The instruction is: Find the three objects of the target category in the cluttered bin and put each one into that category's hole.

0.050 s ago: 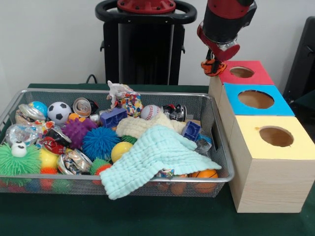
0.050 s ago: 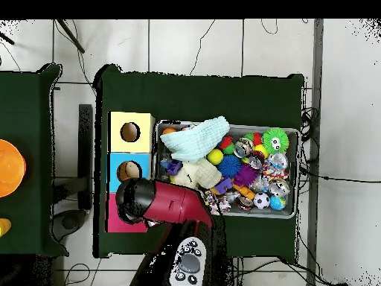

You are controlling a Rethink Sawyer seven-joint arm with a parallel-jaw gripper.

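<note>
The arm comes down above the red box [image 1: 246, 73], and the end effector [image 1: 213, 63] is clamped on a small orange and black toy [image 1: 213, 68], hanging just beside the red box's hole [image 1: 241, 72]. The blue box [image 1: 256, 100] and yellow box [image 1: 275, 137] stand next in the row. The wire bin [image 1: 219, 147] on the green tabletop [image 1: 147, 216] is full of balls, cans and a mint cloth [image 1: 157, 160].

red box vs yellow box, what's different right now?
The red box stands farthest back in the front view, with the hand holding an orange and black toy beside its hole; the yellow box stands nearest the camera with nothing over it. The red box shows its top and a strip of pale wood side, the blue box hiding the rest; the yellow box shows pale wood sides. Both have one round hole on top and stand beside the wire bin.
</note>
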